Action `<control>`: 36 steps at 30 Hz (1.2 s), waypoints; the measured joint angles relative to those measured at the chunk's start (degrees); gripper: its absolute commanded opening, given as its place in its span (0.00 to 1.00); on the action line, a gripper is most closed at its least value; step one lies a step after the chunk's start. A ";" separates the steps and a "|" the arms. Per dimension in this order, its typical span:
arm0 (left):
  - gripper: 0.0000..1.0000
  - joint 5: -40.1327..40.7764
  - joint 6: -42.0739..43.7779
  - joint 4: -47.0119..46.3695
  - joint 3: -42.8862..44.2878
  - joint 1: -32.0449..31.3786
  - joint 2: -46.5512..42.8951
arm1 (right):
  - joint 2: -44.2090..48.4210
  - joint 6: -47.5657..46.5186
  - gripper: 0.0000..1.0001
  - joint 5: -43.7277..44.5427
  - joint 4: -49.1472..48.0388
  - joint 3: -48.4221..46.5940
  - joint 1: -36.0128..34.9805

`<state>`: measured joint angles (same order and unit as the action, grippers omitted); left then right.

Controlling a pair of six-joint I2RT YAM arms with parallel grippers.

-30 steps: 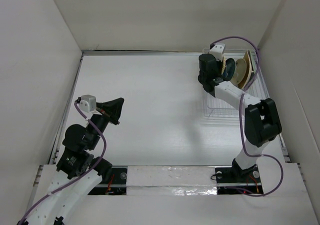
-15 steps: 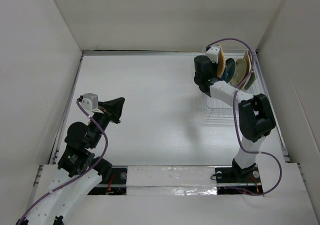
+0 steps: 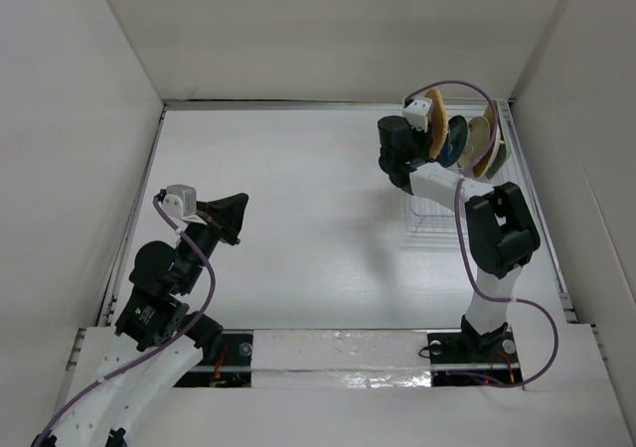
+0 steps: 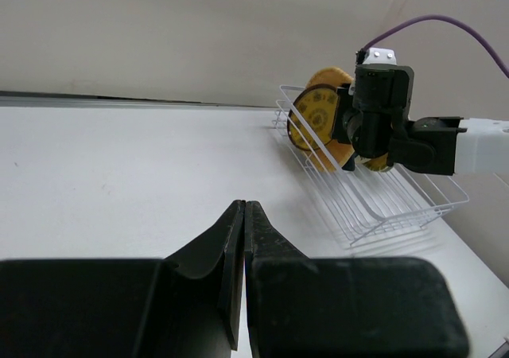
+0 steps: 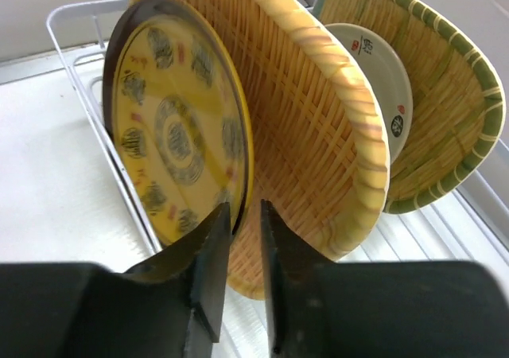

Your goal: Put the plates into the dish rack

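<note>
The white wire dish rack (image 3: 437,223) stands at the far right. Plates stand upright in its far end. In the right wrist view the yellow dark-patterned plate (image 5: 175,119) stands at the front, then a tan woven plate (image 5: 310,135), the cream plate (image 5: 382,71) and a green-rimmed woven plate (image 5: 445,103). My right gripper (image 5: 245,208) is slightly open. Its jaws straddle the yellow plate's lower rim, with a gap on the right side. A teal-blue plate (image 3: 452,144) shows from above. My left gripper (image 4: 243,207) is shut and empty, far to the left of the rack (image 4: 382,207).
White walls enclose the table on the left, far and right sides. The rack sits close to the right wall (image 3: 556,169). The near half of the rack holds no plates. The right arm (image 3: 497,228) bends over the rack's near end.
My right wrist has swung left over the rack's far end, and its elbow has shifted left. The yellow plate now stands at the front of the row. The left arm has barely moved.
</note>
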<state>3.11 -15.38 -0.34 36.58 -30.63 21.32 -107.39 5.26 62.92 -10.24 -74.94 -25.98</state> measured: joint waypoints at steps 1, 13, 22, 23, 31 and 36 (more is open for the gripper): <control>0.00 -0.02 0.00 0.00 0.00 0.00 0.00 | -0.02 0.09 0.41 0.00 0.46 0.07 0.02; 0.00 -0.02 0.02 0.17 0.00 0.00 0.35 | 5.20 3.63 0.58 -3.76 3.96 3.19 0.02; 0.21 0.33 0.13 0.22 0.00 0.00 0.37 | 21.35 7.15 0.94 -14.40 3.50 7.65 -1.57; 0.27 0.37 0.26 0.20 0.00 0.00 0.39 | 23.85 7.52 0.99 -16.35 2.82 9.20 -2.71; 0.50 0.28 0.28 0.02 0.00 0.00 0.42 | 40.19 7.98 1.00 -30.32 -4.92 23.47 -19.39; 0.51 0.37 0.35 -0.33 -0.02 0.00 0.00 | 51.12 8.09 1.00 -36.37 -7.06 31.82 -25.00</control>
<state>3.49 -15.03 -0.67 36.56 -30.63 21.32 -56.27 13.34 26.55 -17.30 -43.11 -50.98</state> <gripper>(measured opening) 0.513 0.994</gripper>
